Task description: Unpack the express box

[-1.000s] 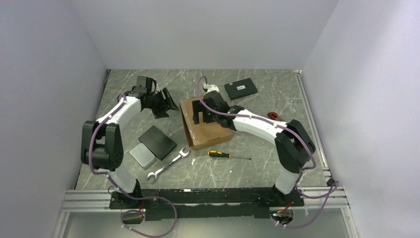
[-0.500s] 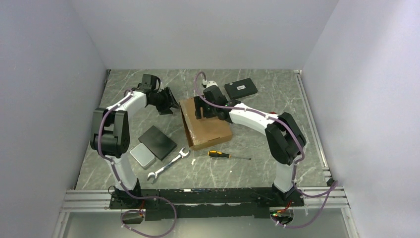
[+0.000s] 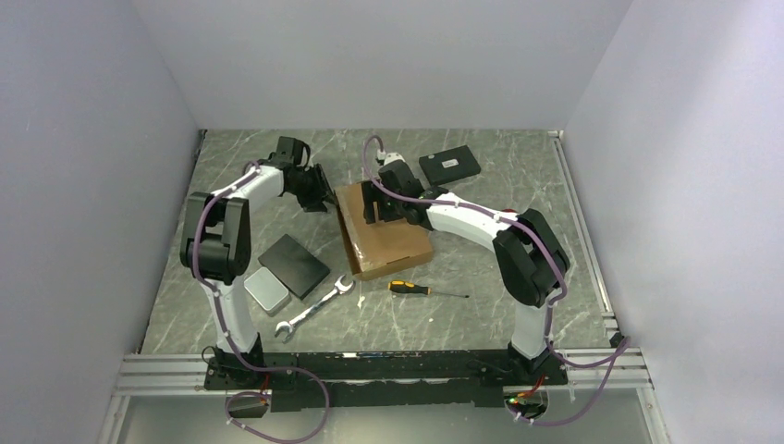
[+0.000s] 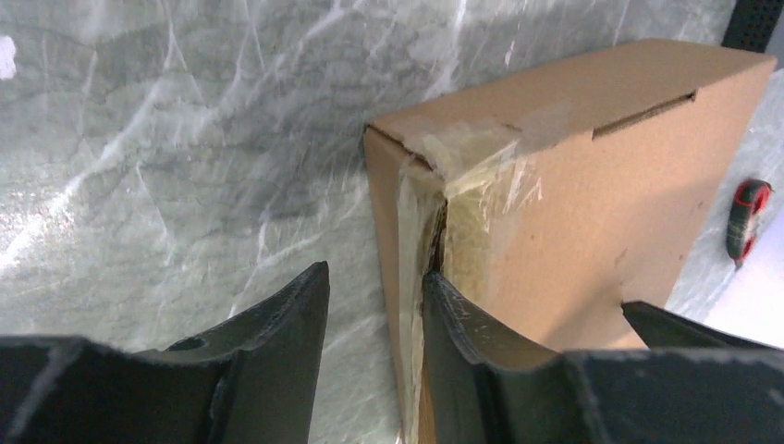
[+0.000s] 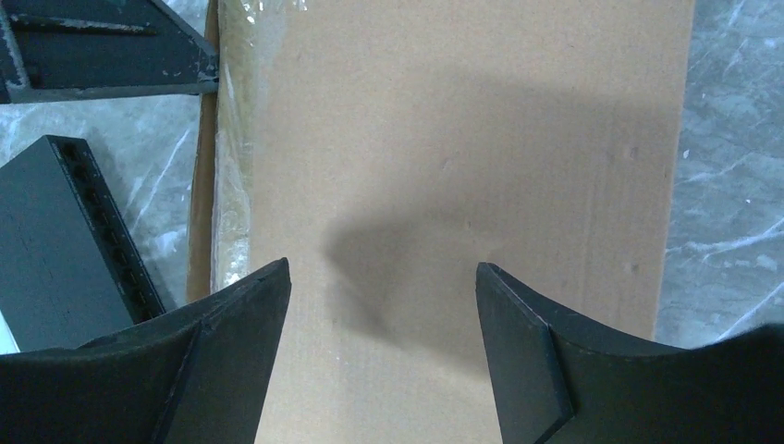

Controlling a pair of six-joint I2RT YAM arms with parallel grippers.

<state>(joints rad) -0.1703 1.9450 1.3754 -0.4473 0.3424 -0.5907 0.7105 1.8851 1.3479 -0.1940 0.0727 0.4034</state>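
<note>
Express box (image 3: 393,245): left jaws parted at taped corner, right jaws wide above.

We log the express box (image 3: 384,236) centred on the bench (image 3: 518,305): slab (image 3: 293,265), wrench (image 3: 314,310) left; screwdriver (image 3: 421,289) before; smaller box (image 3: 449,166) behind; possibly a cutter (image 4: 747,217) right.

The left gripper (image 3: 319,192) has moved toward the worktop's (image 3: 481,305) right edge, reaching the express box's (image 3: 388,236) taped corner. The right gripper (image 3: 374,205) edged toward the far edge.

Matt brown cardboard express box (image 4: 592,194) with glossy clear tape (image 4: 462,176) at one corner, polished grey marble-look table (image 4: 185,139)
</note>
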